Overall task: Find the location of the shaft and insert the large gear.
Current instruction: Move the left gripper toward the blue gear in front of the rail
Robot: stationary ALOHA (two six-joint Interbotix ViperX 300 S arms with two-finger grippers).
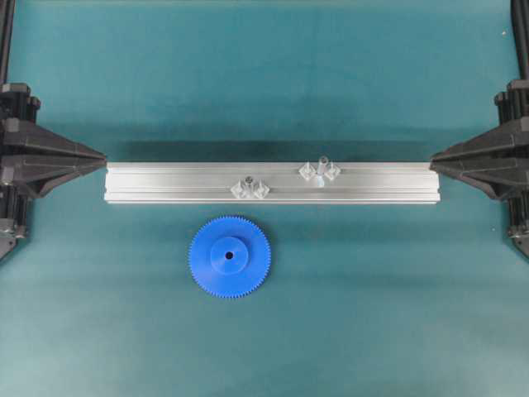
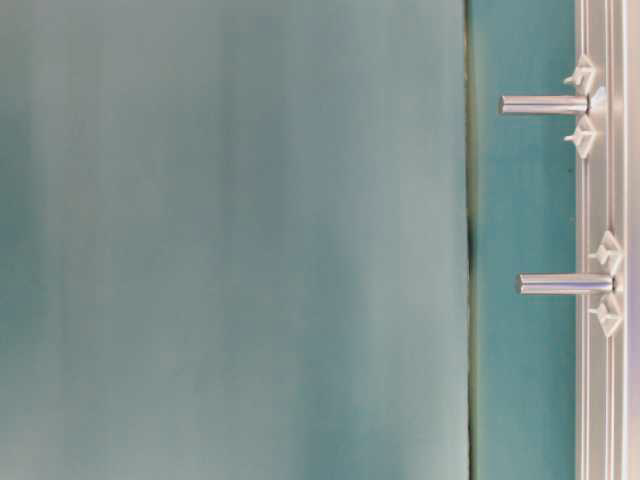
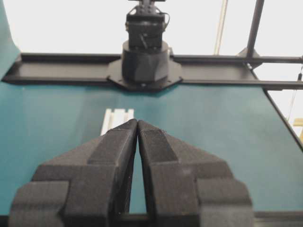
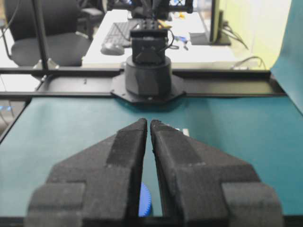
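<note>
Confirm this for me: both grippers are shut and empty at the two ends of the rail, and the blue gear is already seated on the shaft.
Not quite. The large gear is not on the shaft; the overhead view shows it lying flat on the mat in front of the rail. The rest holds: the left gripper and right gripper sit shut and empty at the rail's ends.

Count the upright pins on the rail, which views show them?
2. The shaft stands right of the aluminium rail's middle in the overhead view, toward its far edge; a second shaft stands left of it, nearer the large gear. The table-level view shows both. None looks hidden.
</note>
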